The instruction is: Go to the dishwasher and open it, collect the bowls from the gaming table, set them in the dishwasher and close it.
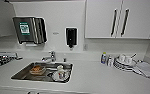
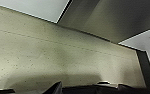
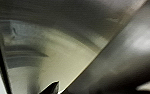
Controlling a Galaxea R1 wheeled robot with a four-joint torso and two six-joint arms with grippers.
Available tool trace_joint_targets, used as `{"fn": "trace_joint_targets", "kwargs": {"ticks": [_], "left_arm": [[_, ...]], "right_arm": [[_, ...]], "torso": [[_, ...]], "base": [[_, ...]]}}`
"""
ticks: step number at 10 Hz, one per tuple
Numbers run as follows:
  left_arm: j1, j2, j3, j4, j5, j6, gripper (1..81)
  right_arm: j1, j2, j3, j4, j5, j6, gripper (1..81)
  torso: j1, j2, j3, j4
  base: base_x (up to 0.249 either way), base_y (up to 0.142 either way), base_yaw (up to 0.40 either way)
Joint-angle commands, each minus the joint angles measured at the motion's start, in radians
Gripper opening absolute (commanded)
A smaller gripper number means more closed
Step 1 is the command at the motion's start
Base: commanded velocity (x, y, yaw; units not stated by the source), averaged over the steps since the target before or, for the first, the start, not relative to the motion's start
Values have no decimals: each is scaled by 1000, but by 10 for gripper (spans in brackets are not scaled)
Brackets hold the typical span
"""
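You face white counter (image 1: 96, 77): steel sink (image 1: 21, 75) with dishes ahead, tap (image 1: 51, 56) behind, stacked plates (image 1: 122, 65) and bottles (image 1: 104, 58) right, cupboards (image 1: 103, 18) above. Jaws' state: cannot tell.

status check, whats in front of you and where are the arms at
Facing the counter at the sink, dishes in it. Brushed steel front close by the right wrist, likely the dishwasher. Gripper fingers can't be read. Nothing seen in the way.
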Motion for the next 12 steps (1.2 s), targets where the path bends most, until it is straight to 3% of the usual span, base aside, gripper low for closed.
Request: {"fn": "trace_joint_targets", "kwargs": {"ticks": [1,4,10,12], "left_arm": [[-67,-5,11,10,31,-2,811],[-67,2,-2,8,34,-2,811],[-67,16,-48,-1,31,-2,811],[-67,22,-69,0,29,-2,811]], "right_arm": [[-35,-98,-42,-86,-135,-18,811],[-65,-111,-41,-140,-137,-18,811],[-124,-99,-44,-152,-140,-19,811],[-154,-96,-51,-195,-140,-27,811]], "torso": [[0,0,0,0],[0,0,0,0],[0,0,1,0],[-1,0,2,0]], "base": [[0,0,0],[0,0,0],[0,0,0],[0,0,0]]}}
